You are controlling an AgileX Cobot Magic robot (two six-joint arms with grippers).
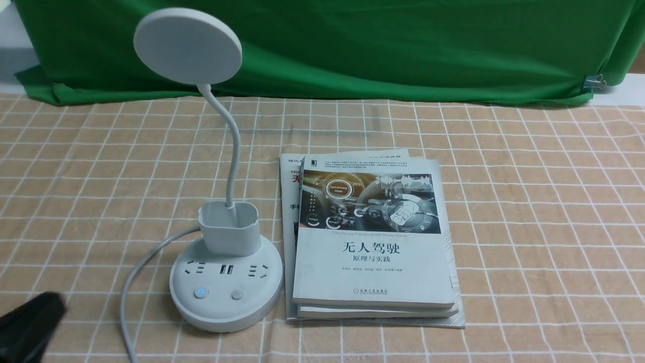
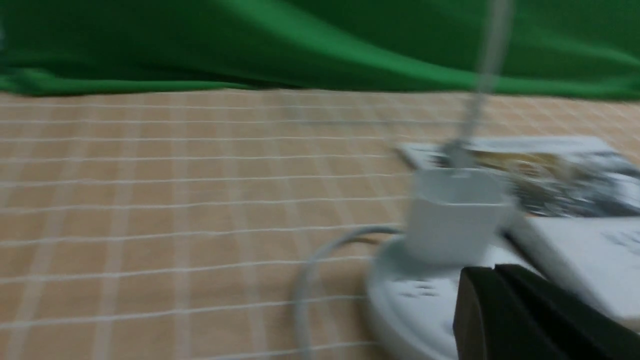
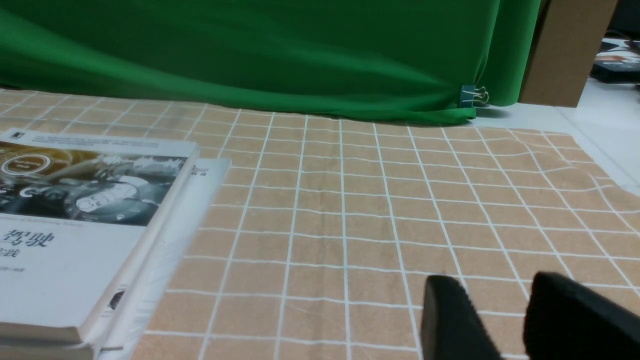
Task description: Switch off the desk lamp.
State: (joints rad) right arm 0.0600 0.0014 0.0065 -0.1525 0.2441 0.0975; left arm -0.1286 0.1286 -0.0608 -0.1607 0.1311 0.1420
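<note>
The left gripper [image 2: 492, 270] is held closed out to the front left of the lamp, well away from its cup [image 1: 232, 232]; the right gripper [image 3: 487, 280] is parted.

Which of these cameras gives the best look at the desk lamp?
The front view: it shows the whole desk lamp, disc head to buttons. The left wrist view is blurry and cuts off the head; the right wrist view doesn't show it.

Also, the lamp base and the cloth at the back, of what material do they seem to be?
The lamp base looks like matte white plastic: smooth, moulded, with soft highlights. The cloth seems to be woven fabric, dull green, since it hangs in soft folds; fibre unclear.
</note>
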